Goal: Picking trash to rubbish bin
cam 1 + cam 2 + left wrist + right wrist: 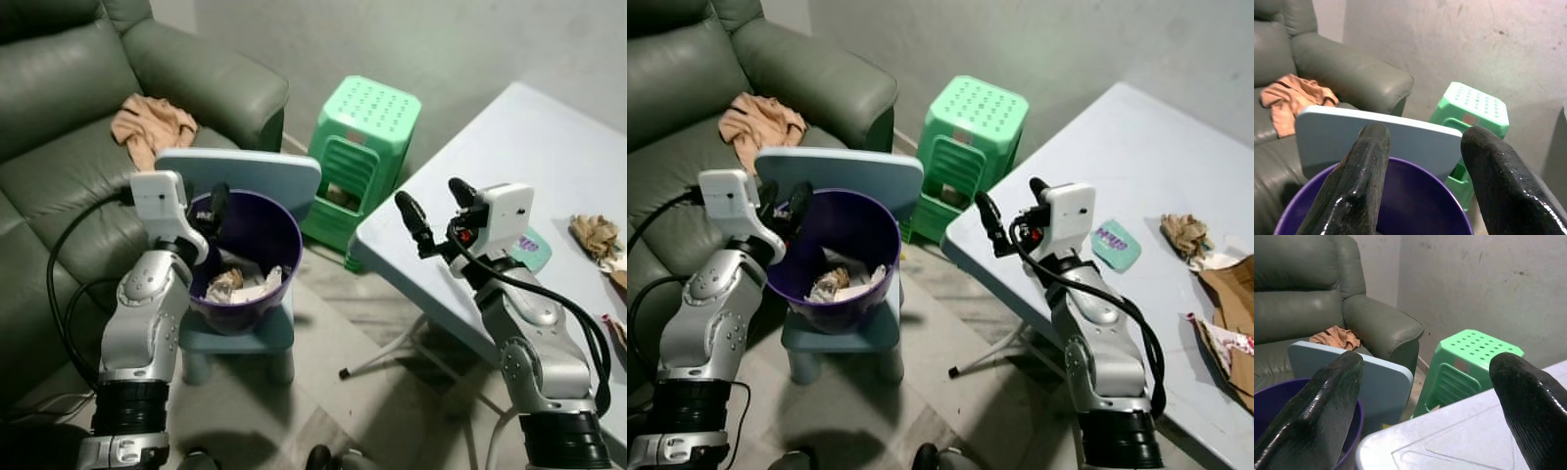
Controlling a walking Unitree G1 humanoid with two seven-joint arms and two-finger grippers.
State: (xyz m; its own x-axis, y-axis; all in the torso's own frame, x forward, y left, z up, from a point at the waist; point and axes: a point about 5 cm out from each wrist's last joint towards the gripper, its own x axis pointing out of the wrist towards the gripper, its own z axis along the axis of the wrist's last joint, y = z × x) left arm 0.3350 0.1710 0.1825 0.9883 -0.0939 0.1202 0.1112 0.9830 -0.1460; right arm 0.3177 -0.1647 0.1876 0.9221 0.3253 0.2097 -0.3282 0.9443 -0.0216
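Note:
A purple rubbish bin stands on a small light-blue chair beside the sofa. Crumpled paper trash lies at its bottom. My left gripper hangs over the bin's left rim, open, with nothing between its fingers. My right gripper is raised over the near left corner of the pale table, open and empty. A crumpled brown paper ball lies on the table to the right, well beyond that gripper. Torn cardboard pieces sit at the table's right edge.
A teal packet lies on the table just right of my right wrist. A green plastic stool stands between chair and table. The grey-green sofa with an orange cloth lies to the left. Bare floor lies below.

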